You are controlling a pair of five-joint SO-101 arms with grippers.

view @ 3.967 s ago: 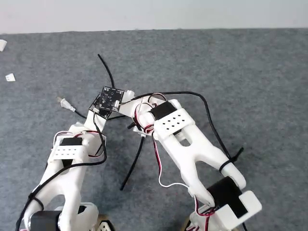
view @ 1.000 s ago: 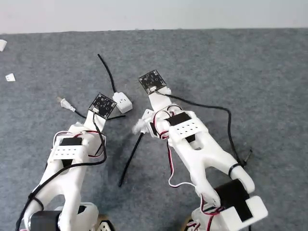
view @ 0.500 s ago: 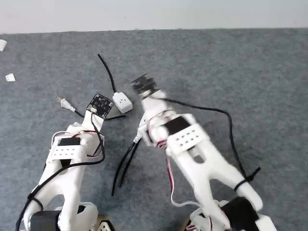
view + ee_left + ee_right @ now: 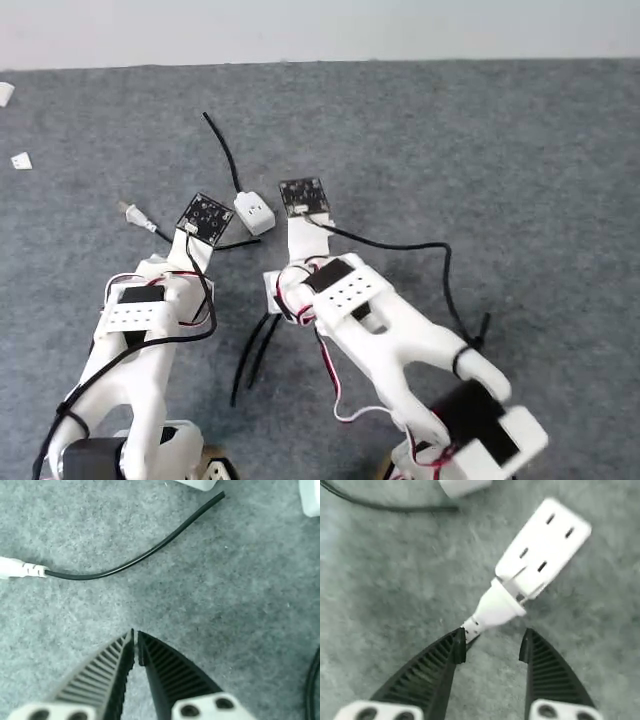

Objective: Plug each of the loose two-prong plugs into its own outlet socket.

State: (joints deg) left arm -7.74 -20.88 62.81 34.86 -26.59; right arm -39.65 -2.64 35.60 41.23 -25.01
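"The left gripper point(image 4: 135, 636)?"
"Pinched closed, empty. The loose plug point(image 4: 15, 569) lies on the carpet point(image 4: 225, 605) ahead."
"The right gripper point(image 4: 492, 642)?"
"Jaws apart, empty, just behind a second plug point(image 4: 497, 607) lying against the outlet block point(image 4: 545, 545)."

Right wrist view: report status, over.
Right gripper open, close by white plug. Plug meets outlet block; not seated. Left gripper shut, second plug loose.

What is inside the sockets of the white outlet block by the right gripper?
The outlet block shows four empty slots on its upper face. A white plug meets its end; the prongs are in plain view, lying over the block and not in its slots.
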